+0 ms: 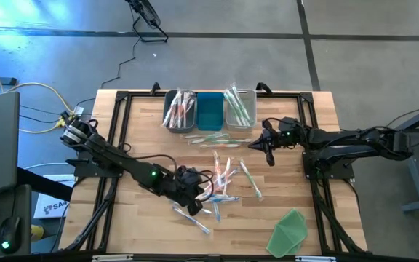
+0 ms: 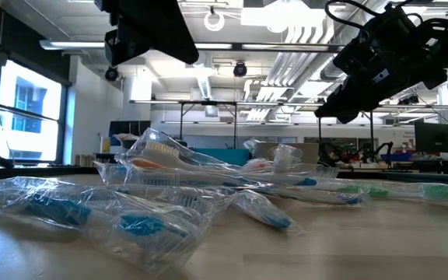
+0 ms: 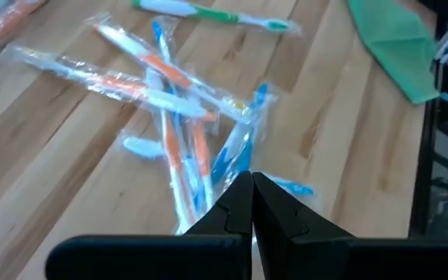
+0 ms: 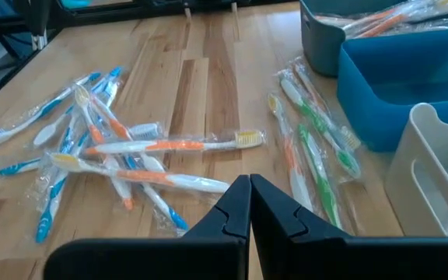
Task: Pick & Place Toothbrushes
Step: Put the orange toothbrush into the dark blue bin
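The left hand (image 1: pixel 195 188) hovers shut and empty over the loose heap of thin plastic-wrapped toothbrushes in orange, blue and green (image 1: pixel 220 182) lying mid-way across the wooden bench (image 1: pixel 137 218). To pick cleanly it should open first, then descend on a single brush at the heap's edge, across the handle, not the crinkly wrapper. The right hand (image 1: pixel 269 154) waits shut and empty near the three bins: grey (image 1: pixel 167 102), blue (image 1: pixel 209 110), pale (image 1: pixel 252 98).
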Available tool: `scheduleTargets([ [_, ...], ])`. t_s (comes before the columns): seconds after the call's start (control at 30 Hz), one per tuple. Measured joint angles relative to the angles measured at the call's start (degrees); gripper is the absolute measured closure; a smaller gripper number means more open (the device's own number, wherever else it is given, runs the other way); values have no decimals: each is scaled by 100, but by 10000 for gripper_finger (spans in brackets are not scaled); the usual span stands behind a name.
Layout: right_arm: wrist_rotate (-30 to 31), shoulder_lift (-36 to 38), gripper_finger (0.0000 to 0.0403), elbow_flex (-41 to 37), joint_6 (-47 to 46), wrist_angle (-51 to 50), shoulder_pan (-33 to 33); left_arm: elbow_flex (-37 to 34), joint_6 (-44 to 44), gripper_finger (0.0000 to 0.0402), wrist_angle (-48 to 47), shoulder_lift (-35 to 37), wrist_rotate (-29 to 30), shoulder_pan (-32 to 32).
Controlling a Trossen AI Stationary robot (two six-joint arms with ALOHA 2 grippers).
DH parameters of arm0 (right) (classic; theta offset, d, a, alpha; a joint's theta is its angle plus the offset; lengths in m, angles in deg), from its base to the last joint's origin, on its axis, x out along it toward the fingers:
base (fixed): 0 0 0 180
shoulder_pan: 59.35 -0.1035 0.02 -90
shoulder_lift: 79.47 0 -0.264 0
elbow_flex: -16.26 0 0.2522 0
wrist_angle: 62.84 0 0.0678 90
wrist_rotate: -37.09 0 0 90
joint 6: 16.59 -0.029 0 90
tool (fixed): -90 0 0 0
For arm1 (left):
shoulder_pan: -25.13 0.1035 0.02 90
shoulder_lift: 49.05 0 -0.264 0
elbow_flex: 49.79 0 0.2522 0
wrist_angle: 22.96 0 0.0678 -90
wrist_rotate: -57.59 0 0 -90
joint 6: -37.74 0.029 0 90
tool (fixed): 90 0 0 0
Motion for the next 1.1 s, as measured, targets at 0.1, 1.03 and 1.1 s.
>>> scheduleTargets([
  [0.1,-4,0,401,0,2,0,0,0,0,402,94,0,-15,0],
  [1.03,142,0,401,0,120,4,-2,-4,172,400,461,-505,-352,151],
  [1.1,144,0,401,-1,133,3,-2,-4,173,399,447,-505,-347,154],
])
